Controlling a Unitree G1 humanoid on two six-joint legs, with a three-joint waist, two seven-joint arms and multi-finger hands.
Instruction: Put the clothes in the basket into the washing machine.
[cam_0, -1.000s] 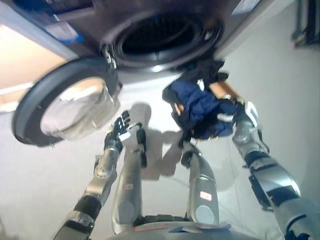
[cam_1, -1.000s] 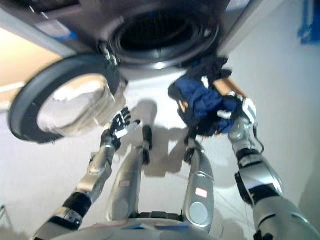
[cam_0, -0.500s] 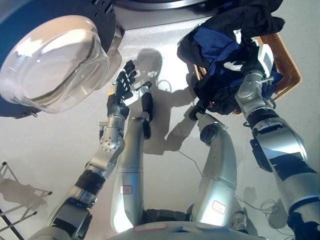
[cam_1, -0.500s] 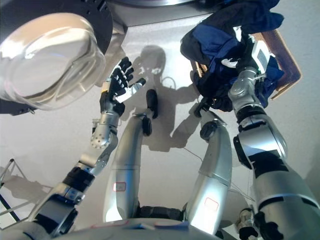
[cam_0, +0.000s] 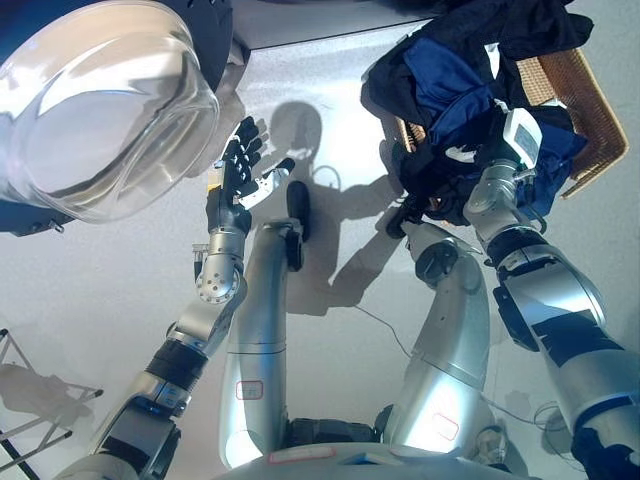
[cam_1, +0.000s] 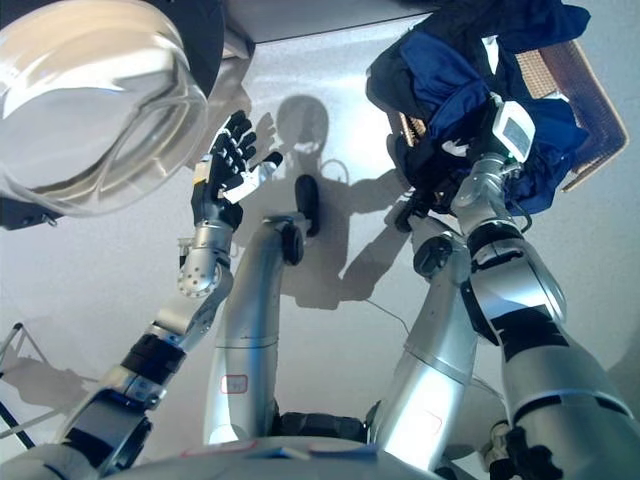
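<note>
A bundle of dark blue and black clothes (cam_0: 445, 85) hangs over a brown wicker basket (cam_0: 585, 95) on the floor at the upper right. My right hand (cam_0: 472, 160) is sunk in the bundle, with a white-tipped finger spread over the cloth. My left hand (cam_0: 238, 172) is held up open and empty, just right of the washing machine's open door (cam_0: 100, 110), a round glass bowl in a dark ring at the upper left. The machine's drum opening is out of view.
The pale floor stretches between the door and the basket. A thin metal rack (cam_0: 25, 400) stands at the lower left edge.
The camera has tilted down, so the drum opening has left the picture. The right hand is open in the clothes bundle by the basket. The left hand stays open and raised.
</note>
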